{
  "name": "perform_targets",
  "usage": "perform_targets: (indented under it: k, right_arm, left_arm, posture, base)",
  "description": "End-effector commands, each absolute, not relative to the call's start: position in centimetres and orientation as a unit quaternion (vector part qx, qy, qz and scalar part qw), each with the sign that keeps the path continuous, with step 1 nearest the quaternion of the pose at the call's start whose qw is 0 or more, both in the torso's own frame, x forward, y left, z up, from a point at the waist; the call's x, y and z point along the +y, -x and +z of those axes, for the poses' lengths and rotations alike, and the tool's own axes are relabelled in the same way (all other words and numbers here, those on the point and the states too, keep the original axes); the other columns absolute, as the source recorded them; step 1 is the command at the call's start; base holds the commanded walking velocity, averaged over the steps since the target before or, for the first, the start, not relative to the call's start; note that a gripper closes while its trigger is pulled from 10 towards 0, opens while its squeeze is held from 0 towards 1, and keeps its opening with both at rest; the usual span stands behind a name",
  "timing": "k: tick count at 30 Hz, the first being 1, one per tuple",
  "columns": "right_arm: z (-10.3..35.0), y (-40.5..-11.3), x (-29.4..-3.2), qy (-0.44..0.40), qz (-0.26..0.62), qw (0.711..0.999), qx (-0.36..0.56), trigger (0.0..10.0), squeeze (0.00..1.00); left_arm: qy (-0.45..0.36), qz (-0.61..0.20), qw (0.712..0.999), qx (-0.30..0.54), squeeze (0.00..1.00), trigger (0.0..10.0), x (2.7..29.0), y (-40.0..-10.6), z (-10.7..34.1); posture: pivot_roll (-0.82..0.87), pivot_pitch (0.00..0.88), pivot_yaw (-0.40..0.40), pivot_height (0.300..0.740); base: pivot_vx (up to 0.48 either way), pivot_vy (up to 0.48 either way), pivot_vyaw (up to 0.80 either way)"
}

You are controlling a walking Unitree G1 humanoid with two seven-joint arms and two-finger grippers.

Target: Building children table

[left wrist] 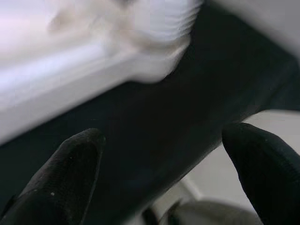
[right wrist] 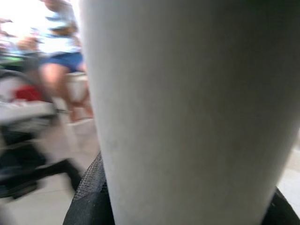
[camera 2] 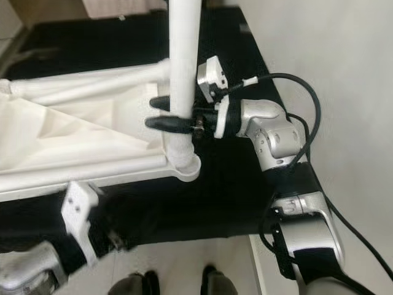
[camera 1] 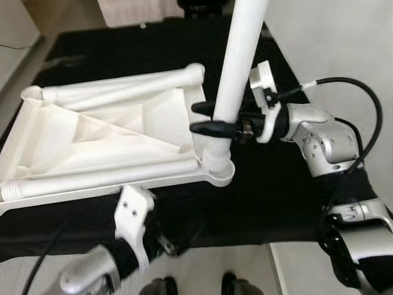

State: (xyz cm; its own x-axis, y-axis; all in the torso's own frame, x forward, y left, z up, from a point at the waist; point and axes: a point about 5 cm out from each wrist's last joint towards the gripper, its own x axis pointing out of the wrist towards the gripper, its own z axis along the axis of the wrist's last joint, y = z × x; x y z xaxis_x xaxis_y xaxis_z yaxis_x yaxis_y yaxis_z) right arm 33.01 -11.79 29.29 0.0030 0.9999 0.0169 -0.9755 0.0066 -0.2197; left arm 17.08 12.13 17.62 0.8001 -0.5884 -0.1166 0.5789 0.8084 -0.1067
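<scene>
Low black cloth-covered platform [camera 1: 276, 203] on pale floor; upside-down white plastic children's tabletop [camera 1: 104, 138] lies flat on it, left of the right gripper [camera 1: 202, 118].

Dark cloth-covered table on a pale floor, bright room w/ soft daylight.

Black cloth [camera 1: 288, 203] covers the table top; pale tiled floor [camera 1: 245, 270] shows along its near edge & a lighter grey wall stands on the right side. Far left, a bit of light wood floor [camera 1: 61, 12]. In right wrist view, blurred: a seated person [right wrist: 58, 42] in blue shorts, light top, & dark shapes w/ a red spot [right wrist: 21, 93] nearby, too fuzzy to name.
</scene>
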Motion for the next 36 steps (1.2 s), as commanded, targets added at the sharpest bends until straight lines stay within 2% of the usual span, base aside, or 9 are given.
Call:
perform_targets:
  k: [1, 6, 14, 21, 24, 26, 29, 33, 36]
  right_arm:
    - [29.3, -32.3, -10.9, 0.075, 0.733, 0.671, -0.086, 10.0, 0.00]
    - [29.8, -31.9, -10.8, 0.078, 0.760, 0.639, -0.094, 10.0, 0.00]
    - [31.2, -31.6, -10.8, 0.118, 0.769, 0.616, -0.125, 10.0, 0.00]
    - [33.2, -31.3, -11.3, 0.168, 0.774, 0.594, -0.144, 10.0, 0.00]
    - [33.8, -30.3, -11.3, 0.213, 0.789, 0.562, -0.126, 10.0, 0.00]
    - [33.8, -30.1, -11.2, 0.225, 0.792, 0.555, -0.119, 10.0, 0.00]
    - [33.8, -30.0, -11.1, 0.229, 0.795, 0.550, -0.115, 10.0, 0.00]
    - [33.4, -29.9, -9.8, 0.237, 0.813, 0.525, -0.088, 10.0, 0.00]
    - [33.2, -30.1, -9.4, 0.240, 0.813, 0.525, -0.080, 10.0, 0.00]
  left_arm:
    - [0.027, -0.262, 0.962, 0.067, 0.00, 10.0, 12.7, -16.8, 17.6]
    - [-0.013, -0.186, 0.981, 0.056, 0.00, 10.0, 13.4, -15.0, 17.7]
    - [0.006, -0.216, 0.972, 0.097, 0.00, 10.0, 12.3, -12.1, 16.8]
    - [0.005, -0.217, 0.973, 0.082, 0.00, 10.0, 11.9, -11.9, 16.9]
    - [0.016, -0.221, 0.972, 0.074, 0.00, 10.0, 11.8, -12.0, 17.1]
    - [0.018, -0.222, 0.972, 0.072, 0.00, 10.0, 11.7, -12.0, 17.1]
    - [0.019, -0.222, 0.972, 0.070, 0.00, 10.0, 11.7, -12.0, 17.2]
    - [0.020, -0.227, 0.972, 0.061, 0.00, 10.0, 11.5, -12.2, 17.2]
    - [0.021, -0.226, 0.972, 0.060, 0.00, 10.0, 11.5, -12.3, 17.2]
  posture:
    - [0.04, 0.421, 0.048, 0.740]
    - [0.06, 0.447, 0.063, 0.740]
    - [0.08, 0.467, 0.075, 0.740]
    - [0.08, 0.478, 0.081, 0.740]
    - [0.08, 0.481, 0.077, 0.740]
    - [0.08, 0.483, 0.076, 0.740]
    - [0.08, 0.483, 0.076, 0.740]
    - [0.06, 0.484, 0.061, 0.740]
    - [0.06, 0.484, 0.060, 0.740]
  base:
    - [0.000, 0.000, 0.00]
    - [0.000, 0.000, 0.00]
    - [0.000, 0.000, 0.00]
    - [0.000, 0.000, 0.00]
    - [0.000, 0.000, 0.00]
    - [0.000, 0.000, 0.00]
    - [0.000, 0.000, 0.00]
    - [0.000, 0.000, 0.00]
    - [0.000, 0.000, 0.00]
